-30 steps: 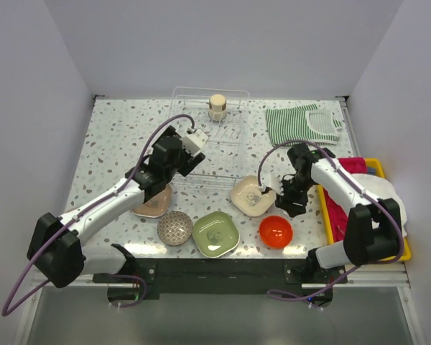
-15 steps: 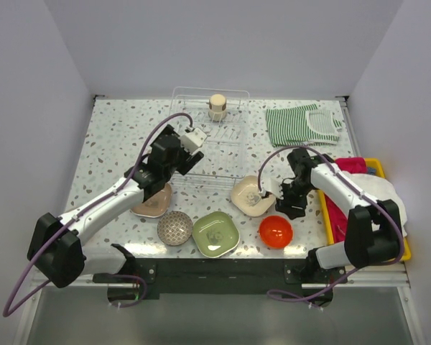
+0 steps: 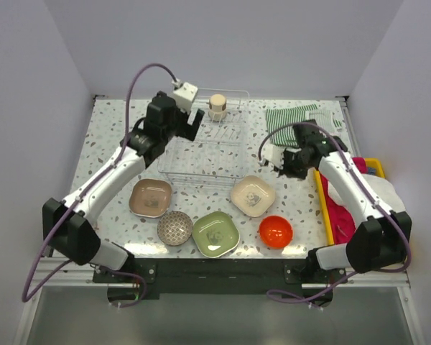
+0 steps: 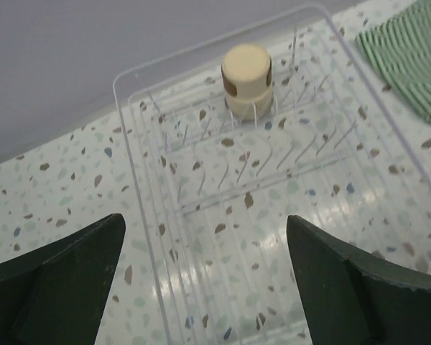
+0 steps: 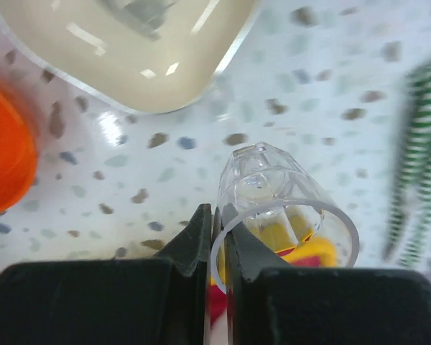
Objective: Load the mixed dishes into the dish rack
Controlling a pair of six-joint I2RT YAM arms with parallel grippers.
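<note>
The left fingers (image 4: 72,277) have gone from above the left middle up to the far left corner of the dish rack (image 3: 223,154), spread wide above it. The right fingers (image 5: 194,241) have left the cream plate (image 3: 253,195) and now pinch the rim of a clear cup (image 5: 273,201), lifted just right of the rack. The counter (image 3: 108,144) is speckled; 3 pale walls (image 3: 223,43) surround it.
</note>
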